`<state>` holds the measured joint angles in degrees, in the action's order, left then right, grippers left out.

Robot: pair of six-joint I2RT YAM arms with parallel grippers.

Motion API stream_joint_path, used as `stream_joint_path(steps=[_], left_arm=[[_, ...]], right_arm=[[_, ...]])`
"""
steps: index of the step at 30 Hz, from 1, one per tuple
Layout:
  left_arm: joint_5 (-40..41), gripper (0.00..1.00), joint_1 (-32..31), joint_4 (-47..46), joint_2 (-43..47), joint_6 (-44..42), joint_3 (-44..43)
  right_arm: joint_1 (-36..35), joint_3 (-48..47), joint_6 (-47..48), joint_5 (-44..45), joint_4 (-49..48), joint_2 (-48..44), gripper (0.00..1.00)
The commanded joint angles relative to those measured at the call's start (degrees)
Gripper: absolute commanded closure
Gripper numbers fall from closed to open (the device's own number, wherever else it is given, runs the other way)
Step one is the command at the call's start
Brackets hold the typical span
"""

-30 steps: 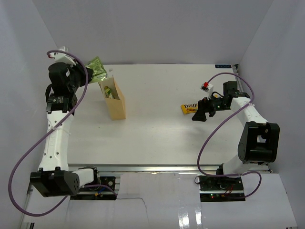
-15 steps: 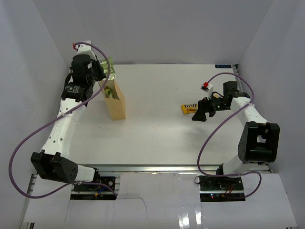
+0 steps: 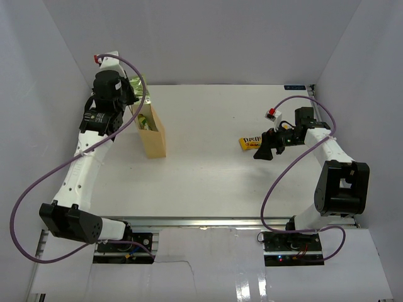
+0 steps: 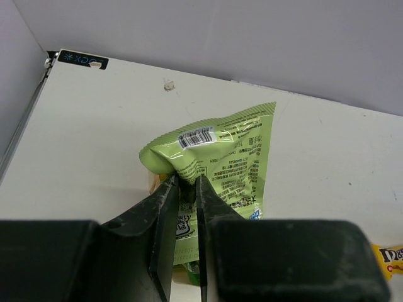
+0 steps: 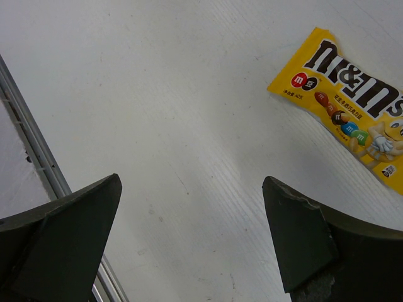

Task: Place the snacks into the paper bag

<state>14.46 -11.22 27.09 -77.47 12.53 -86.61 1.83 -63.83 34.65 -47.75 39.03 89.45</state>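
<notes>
My left gripper [image 3: 131,94] is shut on the green-and-yellow pouch [image 3: 140,86] and holds it in the air just behind the open top of the tan paper bag [image 3: 153,135]. In the left wrist view the jaws [image 4: 187,180] pinch the pouch [image 4: 236,154] near its barcode end, and the pouch hangs over the bag's rim [image 4: 153,184]. The yellow candy packet [image 3: 250,143] lies flat on the table at the right. My right gripper [image 3: 263,151] is open and empty just beside it. In the right wrist view the packet [image 5: 352,116] lies beyond the open jaws [image 5: 192,189].
A green patch [image 3: 145,121] shows inside the bag's mouth. White walls enclose the table [image 3: 208,176] on the left, back and right. A metal rail [image 5: 44,163] runs along the table's edge near my right gripper.
My left arm moved slightly right with the pouch, still just behind the bag's top. The right arm and the yellow packet have not moved.
</notes>
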Motion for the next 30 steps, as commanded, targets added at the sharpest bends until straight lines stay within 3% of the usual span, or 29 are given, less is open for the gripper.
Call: stream_joint_path(steps=[1, 30], left_arm=[[1.54, 1.00, -0.11, 0.33, 3.12, -0.05, -2.77], [11.46, 1.00, -3.72, 4.28, -3.03, -8.31, -3.66]], right_arm=[[0.28, 0.29, -0.03, -1.12, -0.27, -0.15, 0.01], [0.37, 1.08, 0.06, -1.30, -0.44, -0.68, 0.01]])
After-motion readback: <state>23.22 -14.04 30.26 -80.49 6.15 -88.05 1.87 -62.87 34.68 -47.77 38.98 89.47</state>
